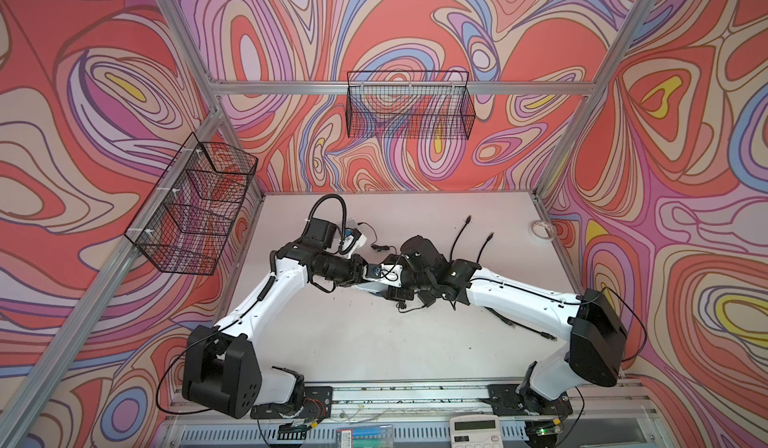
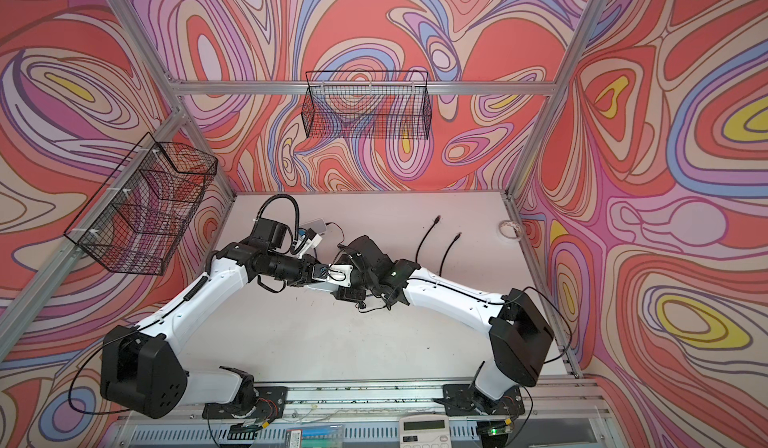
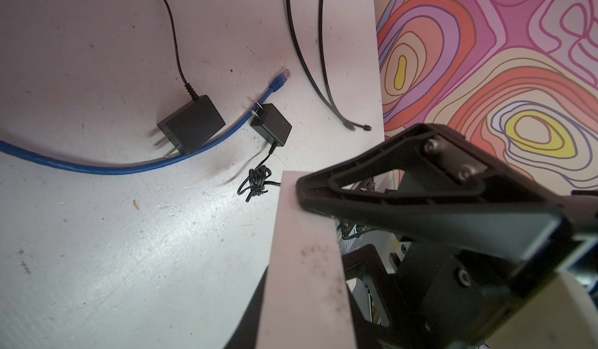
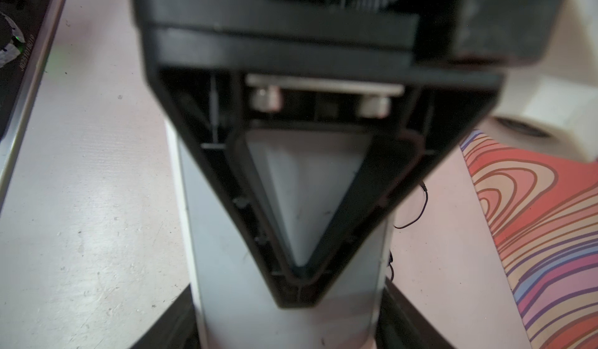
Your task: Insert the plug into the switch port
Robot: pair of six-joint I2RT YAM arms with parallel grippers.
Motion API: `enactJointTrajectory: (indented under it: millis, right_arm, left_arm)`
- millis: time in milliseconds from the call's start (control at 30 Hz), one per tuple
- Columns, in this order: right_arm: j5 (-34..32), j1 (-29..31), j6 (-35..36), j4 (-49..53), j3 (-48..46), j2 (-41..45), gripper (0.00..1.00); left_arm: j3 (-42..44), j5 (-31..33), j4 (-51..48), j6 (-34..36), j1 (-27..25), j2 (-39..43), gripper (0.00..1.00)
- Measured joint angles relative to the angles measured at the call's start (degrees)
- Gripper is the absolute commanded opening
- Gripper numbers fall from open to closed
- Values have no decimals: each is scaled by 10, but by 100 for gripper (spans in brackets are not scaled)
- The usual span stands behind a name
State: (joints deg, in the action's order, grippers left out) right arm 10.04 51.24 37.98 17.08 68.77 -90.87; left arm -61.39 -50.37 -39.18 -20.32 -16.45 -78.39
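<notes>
Left hand (image 1: 368,275) is closed most of the way, and from its wrist cam it looks pinched on the end corner of the switch (image 3: 304,266), that pale flat slab that seems to be held up off the bench (image 3: 97,266). Right hand (image 4: 297,286) has its fingers astride the same slab from the opposite end. Can't tell if it's actually clamping or just sitting around it.

Plug (image 3: 281,79): I'm taking it to be the blue one. It's lying loose on the bench at the end of the blue cable (image 3: 97,166), which runs between two black adapters (image 3: 191,124). In a top view those adapters (image 1: 401,295) sit at about 4 o'clock from the left hand, tucked under the right wrist, so the plug itself is hidden there.

Its nose points away from the switch's end, not into it. The right hand is nearer, so I'd guess it does the fetching and has to turn the plug round. Ports aren't visible. Two black cables (image 1: 461,234) lie out at 2 o'clock, well apart.
</notes>
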Motion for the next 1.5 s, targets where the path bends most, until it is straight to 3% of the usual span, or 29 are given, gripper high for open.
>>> enactJointTrajectory:
  millis: [33,67,367,733,867,1067,1267,1367,1500]
  right_arm:
    - [-11,2,-6,-7,-2,0,98]
    - [-19,3,-11,-15,-4,0,98]
    - [-81,-3,-150,-13,-29,33,98]
    - [-165,-53,-365,2,-149,198,98]
    - [-233,-88,-459,16,-157,208,89]
    - [-319,-187,-583,112,-64,79,74]
    - [-314,-306,-649,177,64,-84,69]
    - [-302,-336,-658,197,139,-171,63]
    - [-272,-369,-666,216,232,-275,62]
  left_arm:
    - [0,0,0,-11,0,0,0]
    - [0,0,0,-19,1,0,0]
    - [2,6,31,-84,0,16,0]
    - [52,78,56,-153,0,70,0]
    - [66,97,78,-176,0,87,0]
    - [82,148,88,-205,0,125,0]
    - [89,205,88,-232,0,168,0]
    - [98,219,90,-245,0,181,0]
    - [113,231,92,-254,0,184,0]
